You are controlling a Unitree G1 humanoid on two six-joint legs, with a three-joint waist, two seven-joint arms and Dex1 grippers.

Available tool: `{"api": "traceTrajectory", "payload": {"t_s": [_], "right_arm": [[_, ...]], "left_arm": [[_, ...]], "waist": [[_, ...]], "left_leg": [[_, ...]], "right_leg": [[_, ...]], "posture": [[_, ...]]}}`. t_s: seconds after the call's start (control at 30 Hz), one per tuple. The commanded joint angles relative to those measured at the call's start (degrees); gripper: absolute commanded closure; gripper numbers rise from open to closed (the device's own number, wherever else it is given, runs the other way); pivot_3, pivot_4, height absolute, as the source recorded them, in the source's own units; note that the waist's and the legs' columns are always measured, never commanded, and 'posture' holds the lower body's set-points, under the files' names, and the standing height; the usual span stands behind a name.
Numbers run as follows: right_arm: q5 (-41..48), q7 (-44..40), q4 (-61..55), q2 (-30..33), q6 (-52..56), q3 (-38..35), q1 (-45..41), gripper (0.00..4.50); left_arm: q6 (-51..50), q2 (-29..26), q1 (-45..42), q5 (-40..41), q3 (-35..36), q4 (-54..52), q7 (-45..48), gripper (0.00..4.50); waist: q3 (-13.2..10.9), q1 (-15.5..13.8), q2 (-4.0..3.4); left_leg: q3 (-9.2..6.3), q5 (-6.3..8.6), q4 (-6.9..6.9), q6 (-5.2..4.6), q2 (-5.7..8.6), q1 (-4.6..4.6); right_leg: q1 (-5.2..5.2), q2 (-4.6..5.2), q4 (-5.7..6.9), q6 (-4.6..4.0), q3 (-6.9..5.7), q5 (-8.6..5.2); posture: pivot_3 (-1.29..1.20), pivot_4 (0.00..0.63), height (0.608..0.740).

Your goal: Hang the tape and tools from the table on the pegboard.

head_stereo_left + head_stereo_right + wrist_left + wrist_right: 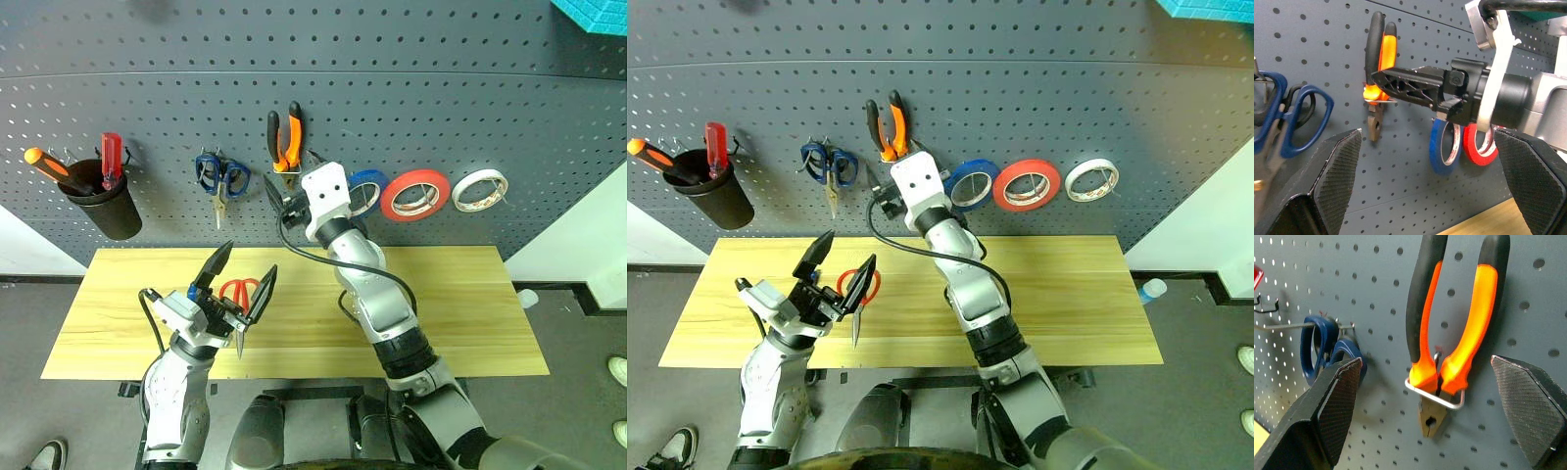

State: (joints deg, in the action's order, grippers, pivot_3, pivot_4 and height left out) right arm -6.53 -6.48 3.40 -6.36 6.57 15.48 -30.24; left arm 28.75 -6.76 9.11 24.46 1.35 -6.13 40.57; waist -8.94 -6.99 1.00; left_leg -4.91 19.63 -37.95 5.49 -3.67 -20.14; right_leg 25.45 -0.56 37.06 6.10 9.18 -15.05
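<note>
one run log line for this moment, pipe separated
orange-and-black-handled pliers: hung on grey pegboard | wide red tape ring: hung | red-handled scissors: on wood table | left pincer: open above scissors | right pincer: open, at pliers

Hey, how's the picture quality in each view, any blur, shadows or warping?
Left eye view: sharp, pegboard rows bow as lens distortion. Right wrist view: pliers crisp, casting a soft shadow on the board. Left wrist view: blue scissors slightly soft, right gripper sharp.
</note>
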Motion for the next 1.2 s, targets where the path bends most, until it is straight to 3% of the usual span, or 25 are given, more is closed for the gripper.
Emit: {"api": "traceTrajectory", "payload": {"t_s": [0.03, 0.47, 0.87, 1.07, 1.2], "right_arm": [[-0.6, -0.7, -5.2, 0.9, 0.4, 0.9, 2.4, 0.07], [-0.1, -1.8, -14.1, 3.0, 2.6, 1.3, 8.1, 0.07], [3.7, -7.0, -33.2, 8.1, 10.1, -0.6, 16.3, 0.07], [16.9, -15.3, -37.2, 13.4, 19.5, -7.6, 19.6, 0.07], [25.0, -21.4, -39.5, 16.9, 24.9, -7.5, 19.9, 0.07]], "left_arm": [[1.5, 0.0, -0.7, 1.0, 0.1, 0.1, 0.4, 0.00], [0.7, 0.6, -3.6, 1.8, 1.4, 1.0, -2.1, 0.00], [-1.2, -1.3, -3.5, 1.5, 3.4, 1.3, -3.9, 0.00], [-13.5, -5.5, -1.6, 0.5, 3.2, -2.7, -8.3, 0.00], [-25.0, -7.7, -0.8, 0.6, 2.1, -5.8, -12.7, 0.00]], "waist": [[0.0, 0.0, 0.00], [0.0, -0.1, 0.00], [0.0, -0.2, 0.01], [0.0, 0.0, 0.03], [0.0, 0.0, 0.02]], "left_leg": [[0.00, 0.00, 0.00, 0.00, 0.00, 0.00], [-0.01, 0.00, 0.00, 0.00, 0.00, -0.01], [-0.04, 0.00, 0.00, 0.00, 0.00, -0.06], [-0.06, 0.00, -0.02, 0.00, 0.00, -0.04], [-0.06, 0.02, -0.01, -0.04, 0.00, -0.01]], "right_leg": [[0.00, 0.00, 0.00, 0.00, 0.00, 0.00], [0.00, -0.01, -0.04, 0.00, 0.01, -0.01], [-0.01, 0.00, -0.10, 0.01, 0.01, -0.02], [-0.04, 0.00, -0.09, 0.01, 0.01, -0.02], [-0.04, -0.01, -0.08, 0.02, 0.01, -0.02]], "posture": [[0.33, 0.138, 0.727], [0.34, 0.126, 0.727], [0.35, 0.122, 0.727], [0.35, 0.115, 0.727], [0.35, 0.105, 0.727]]}}
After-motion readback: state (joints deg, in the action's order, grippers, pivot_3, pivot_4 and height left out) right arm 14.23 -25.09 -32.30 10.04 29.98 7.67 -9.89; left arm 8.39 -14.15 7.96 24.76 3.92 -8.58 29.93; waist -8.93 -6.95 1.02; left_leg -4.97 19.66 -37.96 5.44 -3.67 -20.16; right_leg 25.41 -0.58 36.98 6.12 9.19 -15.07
